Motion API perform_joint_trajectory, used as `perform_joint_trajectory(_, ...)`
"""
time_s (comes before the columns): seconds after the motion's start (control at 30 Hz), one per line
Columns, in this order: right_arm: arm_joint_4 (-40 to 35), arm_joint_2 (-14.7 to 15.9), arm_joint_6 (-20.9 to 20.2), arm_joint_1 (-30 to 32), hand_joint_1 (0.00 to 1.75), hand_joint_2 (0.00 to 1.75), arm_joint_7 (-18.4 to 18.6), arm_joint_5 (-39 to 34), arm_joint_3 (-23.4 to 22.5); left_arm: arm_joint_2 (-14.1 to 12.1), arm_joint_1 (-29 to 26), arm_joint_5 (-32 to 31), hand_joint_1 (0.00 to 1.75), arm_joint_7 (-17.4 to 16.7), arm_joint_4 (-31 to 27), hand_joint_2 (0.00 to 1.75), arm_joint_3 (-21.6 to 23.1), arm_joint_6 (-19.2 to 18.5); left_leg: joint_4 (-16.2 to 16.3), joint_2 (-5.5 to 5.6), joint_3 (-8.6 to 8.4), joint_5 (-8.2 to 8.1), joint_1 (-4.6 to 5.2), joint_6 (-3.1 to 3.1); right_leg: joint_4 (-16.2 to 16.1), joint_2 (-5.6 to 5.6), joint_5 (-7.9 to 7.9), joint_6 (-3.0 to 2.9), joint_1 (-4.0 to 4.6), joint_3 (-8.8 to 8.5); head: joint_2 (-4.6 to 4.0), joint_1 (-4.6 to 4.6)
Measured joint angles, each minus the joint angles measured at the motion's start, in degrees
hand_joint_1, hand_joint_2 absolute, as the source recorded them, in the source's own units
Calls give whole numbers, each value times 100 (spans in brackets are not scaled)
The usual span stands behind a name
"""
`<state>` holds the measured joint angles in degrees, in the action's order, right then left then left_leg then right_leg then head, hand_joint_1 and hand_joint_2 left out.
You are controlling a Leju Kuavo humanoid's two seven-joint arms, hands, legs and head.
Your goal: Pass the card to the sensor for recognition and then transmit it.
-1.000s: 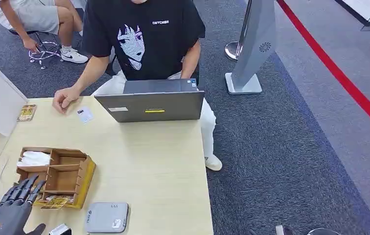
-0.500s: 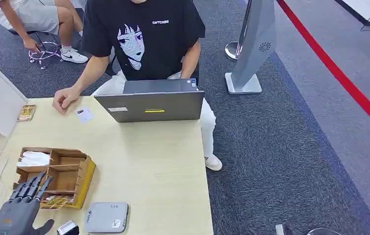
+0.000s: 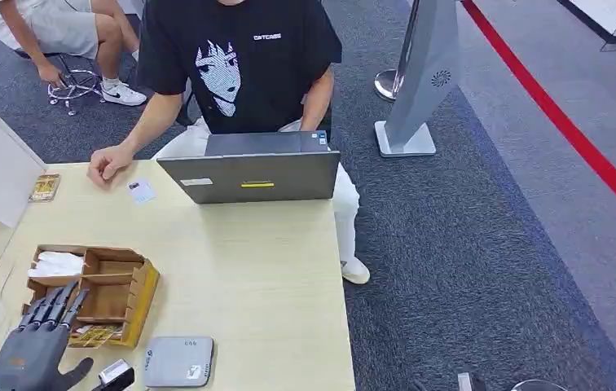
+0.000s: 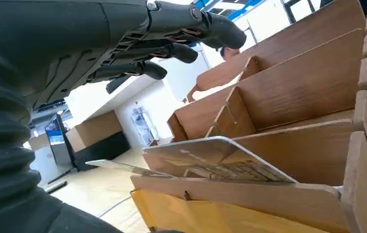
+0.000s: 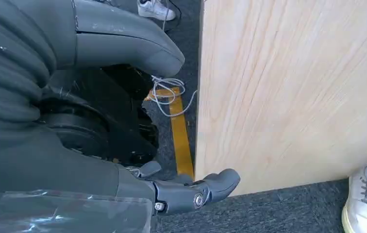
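Flanking wooden organizer (image 3: 93,293): sensor (image 3: 178,361), laptop (image 3: 249,175)

Cards (image 3: 93,334) with gold-patterned faces lie tilted in the nearest compartment of a wooden organizer (image 3: 138,301) on the pale table; just beside it sits a flat grey sensor (image 3: 178,361) (rounded corners, small label).

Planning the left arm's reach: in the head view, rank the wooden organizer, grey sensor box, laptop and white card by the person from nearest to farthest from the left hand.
From the left hand:
1. Wooden organizer, right beside its fingers.
2. Grey sensor box, beside it toward the table's near edge.
3. White card, far side, by the person's hand.
4. Laptop, far edge.
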<state>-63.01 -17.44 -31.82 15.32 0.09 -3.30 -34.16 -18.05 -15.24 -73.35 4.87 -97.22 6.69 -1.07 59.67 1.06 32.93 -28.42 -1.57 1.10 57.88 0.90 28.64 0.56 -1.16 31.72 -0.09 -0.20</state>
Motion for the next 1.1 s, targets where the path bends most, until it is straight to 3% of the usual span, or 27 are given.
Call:
perform_joint_trajectory(0.03,0,0,0,0,0,175,0,16,0,7,18,-11,175,7,20,175,0,0,0,0,0,0,0,0,0,0,0,0,0,0,0,2)
perform_joint_trajectory(0.73,4,0,-17,-2,0,175,-24,57,2,22,111,-85,175,147,147,175,-20,72,0,0,1,0,0,0,0,0,0,0,0,0,0,2)
perform_joint_trajectory(0.87,11,0,-24,-1,0,175,-42,57,2,22,138,-85,175,260,151,175,-22,225,0,0,1,0,0,0,0,0,0,0,0,1,0,2)
perform_joint_trajectory(1.1,17,0,-17,-1,0,175,-94,48,2,24,216,-94,175,308,-87,175,-20,293,0,0,0,0,0,0,0,0,0,0,0,0,0,2)
